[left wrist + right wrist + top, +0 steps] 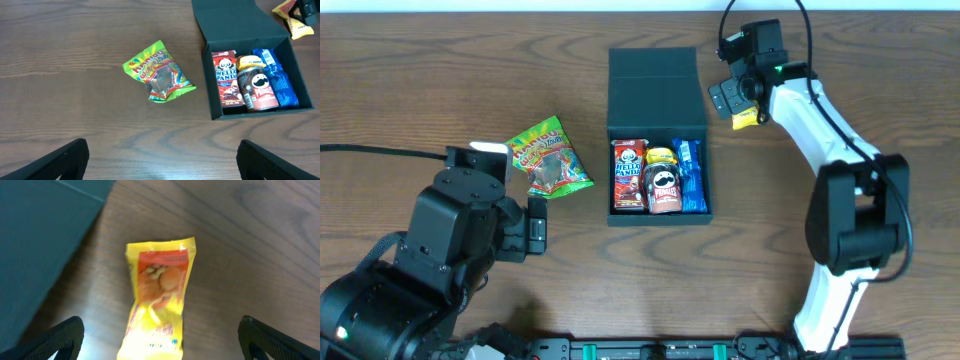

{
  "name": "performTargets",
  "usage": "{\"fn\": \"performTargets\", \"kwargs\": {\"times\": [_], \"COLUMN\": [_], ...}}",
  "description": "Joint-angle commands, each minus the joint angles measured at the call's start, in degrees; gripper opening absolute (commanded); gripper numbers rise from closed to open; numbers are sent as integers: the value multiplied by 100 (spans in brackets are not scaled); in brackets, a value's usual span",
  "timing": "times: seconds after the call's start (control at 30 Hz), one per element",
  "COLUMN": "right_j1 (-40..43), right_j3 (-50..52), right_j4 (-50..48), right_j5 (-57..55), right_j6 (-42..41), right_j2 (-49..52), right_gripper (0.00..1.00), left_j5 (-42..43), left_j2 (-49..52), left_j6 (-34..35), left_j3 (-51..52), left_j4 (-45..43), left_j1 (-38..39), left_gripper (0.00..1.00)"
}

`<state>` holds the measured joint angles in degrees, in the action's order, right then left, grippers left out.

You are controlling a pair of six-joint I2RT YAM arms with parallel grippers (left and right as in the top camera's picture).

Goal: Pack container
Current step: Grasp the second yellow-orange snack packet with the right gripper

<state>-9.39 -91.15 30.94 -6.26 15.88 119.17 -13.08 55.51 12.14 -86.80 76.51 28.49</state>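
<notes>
Currently, container [655, 85] holding snacks [660, 178], right pincer [161, 337] wide over yellow packet [160, 280].

The left arm [450, 250] and left gripper [536, 228], lower left, are cased in bulky black; the right arm [820, 130] is built of white links, black joints, looped black cables [806, 35].

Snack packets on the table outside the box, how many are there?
2. The green gummy bag lies left of the box; the yellow packet lies right of its open lid. Others may be hidden from these views.
</notes>
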Motion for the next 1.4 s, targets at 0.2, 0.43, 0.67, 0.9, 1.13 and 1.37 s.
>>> {"fn": "performTargets", "kwargs": {"times": [0.2, 0.43, 0.67, 0.9, 1.13, 1.37], "right_j1": [704, 935, 907, 820, 457, 212], "right_j3": [-190, -188, -188, -188, -188, -188], "right_j4": [-192, -136, -48, -170, -238, -522], "right_j5": [1270, 2028, 2380, 2188, 1255, 645], "right_j6": [-105, 105, 348, 354, 435, 358], "right_j2": [310, 525, 752, 765, 876, 922], "right_gripper": [98, 98, 99, 96, 95, 91], "left_j5": [-81, -81, -81, -81, -81, -81], "left_j2": [-22, -22, -22, -22, -22, -22], "left_j6": [-37, -39, -37, -37, -39, -39], "left_j3": [-2, -2, -2, -2, -2, -2], "left_j4": [13, 13, 13, 13, 13, 13], "left_j1": [-39, -39, -39, -39, -39, -39], "left_gripper": [95, 95, 95, 95, 95, 95]}}
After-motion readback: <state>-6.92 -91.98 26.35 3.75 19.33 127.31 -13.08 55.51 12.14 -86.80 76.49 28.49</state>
